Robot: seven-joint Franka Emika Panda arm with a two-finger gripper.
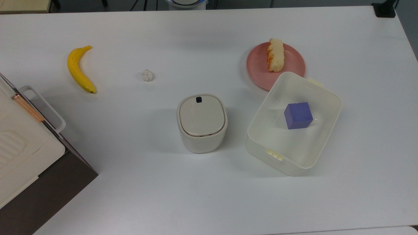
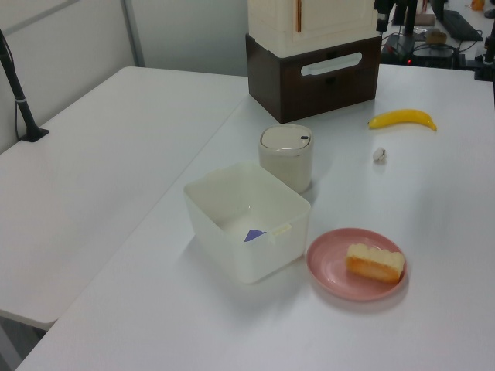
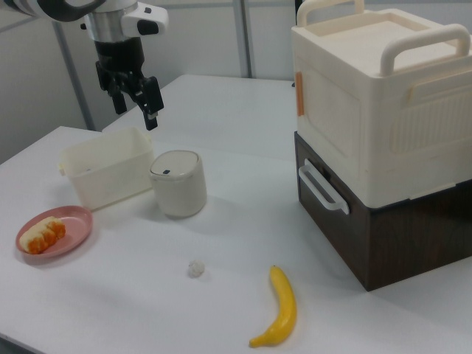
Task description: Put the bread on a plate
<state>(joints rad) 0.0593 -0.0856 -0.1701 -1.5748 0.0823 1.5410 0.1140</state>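
Note:
The bread [image 1: 275, 54] is an oblong piece with a pale cream top and an orange-brown side. It lies on the round pink plate [image 1: 292, 63], reaching to the rim at the top view's upper edge. The left view has the bread [image 2: 375, 261] on the right half of the plate [image 2: 332, 264]. In the right view the bread [image 3: 43, 234] and plate [image 3: 75, 220] sit at the lower left. My gripper [image 3: 135, 109] hangs high above the table there, far from the plate. It is open, with nothing between its fingers.
A cream tub [image 1: 328, 98] holding a purple cube [image 1: 297, 115] touches the plate's near side. A cream lidded bin [image 1: 201, 122] stands mid-table. A banana [image 1: 78, 70] and a small white ball [image 1: 147, 75] lie to the top view's left. A cream case on a brown box [image 3: 383, 140] fills one corner.

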